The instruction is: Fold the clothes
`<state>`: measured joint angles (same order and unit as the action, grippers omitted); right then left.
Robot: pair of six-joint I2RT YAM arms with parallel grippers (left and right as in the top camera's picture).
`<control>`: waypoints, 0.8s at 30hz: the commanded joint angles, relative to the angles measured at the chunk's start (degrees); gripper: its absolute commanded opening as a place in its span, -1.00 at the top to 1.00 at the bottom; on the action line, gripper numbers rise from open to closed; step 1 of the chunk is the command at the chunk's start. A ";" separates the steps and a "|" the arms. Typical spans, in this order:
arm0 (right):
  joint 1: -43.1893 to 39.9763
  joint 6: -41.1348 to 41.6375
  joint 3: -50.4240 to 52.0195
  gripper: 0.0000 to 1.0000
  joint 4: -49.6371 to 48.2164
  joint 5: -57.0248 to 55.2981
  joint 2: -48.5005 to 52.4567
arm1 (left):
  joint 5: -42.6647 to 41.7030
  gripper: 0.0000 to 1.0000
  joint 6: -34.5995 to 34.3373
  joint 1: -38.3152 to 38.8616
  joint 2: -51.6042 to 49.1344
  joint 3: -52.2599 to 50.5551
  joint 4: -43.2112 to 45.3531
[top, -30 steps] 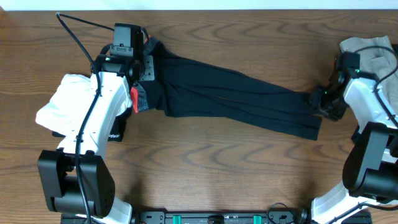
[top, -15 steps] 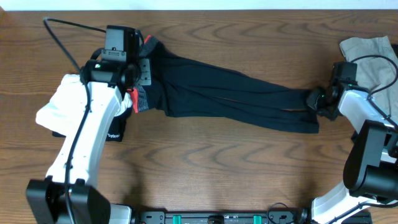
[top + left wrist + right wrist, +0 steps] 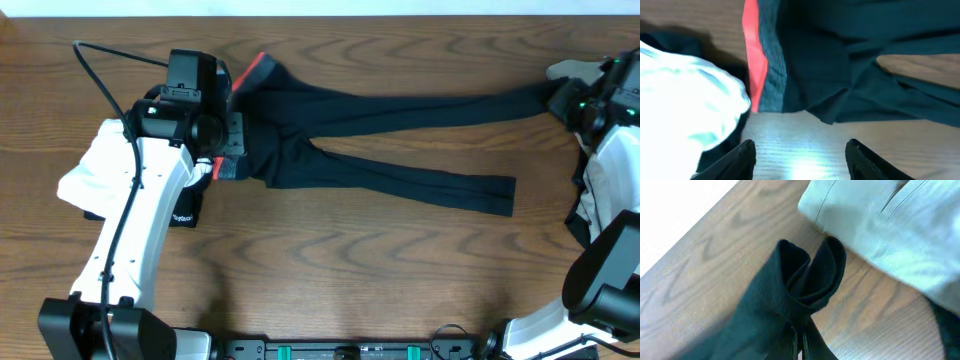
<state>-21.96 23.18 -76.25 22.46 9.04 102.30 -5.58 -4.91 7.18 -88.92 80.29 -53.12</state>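
The right gripper (image 3: 558, 97) is raised at the far right edge of the table (image 3: 350, 290) and is clamped on the cuff of one leg of the black leggings (image 3: 380, 140), that leg being drawn taut toward it while the second leg lies flat below, the two splayed apart. The left gripper (image 3: 800, 157) is held with jaws parted well above the table, directly beside the coral-red and grey waistband (image 3: 760, 65). The garments in view include the leggings, a white garment (image 3: 95, 165) under the left arm, and a beige garment (image 3: 890, 230) just beyond the right gripper.
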 commanded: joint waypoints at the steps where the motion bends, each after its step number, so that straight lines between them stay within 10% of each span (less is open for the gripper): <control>1: -1.88 -0.96 -0.50 0.97 -0.83 1.57 -0.57 | -1.79 -0.22 -0.35 0.02 0.24 0.20 -1.18; 3: -2.21 -1.01 -0.48 0.82 -0.70 4.48 -0.48 | -1.77 -0.24 -0.33 0.02 0.24 0.20 -1.90; 6: -1.88 -1.01 -0.48 -0.03 1.86 5.77 -0.39 | -2.73 -0.27 -0.33 0.02 0.20 -0.15 -2.69; 9: -1.64 -0.98 -0.48 -0.24 7.17 7.13 -0.39 | -4.52 -0.34 -0.33 0.31 0.20 -1.51 -3.04; 24: 5.55 -5.42 3.63 -0.22 33.27 5.18 -0.39 | -4.50 -0.35 -0.66 2.99 -1.42 -16.65 9.27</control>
<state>-19.88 19.73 -75.26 55.81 15.73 102.30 -9.63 -4.93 9.78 -89.76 65.08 -44.84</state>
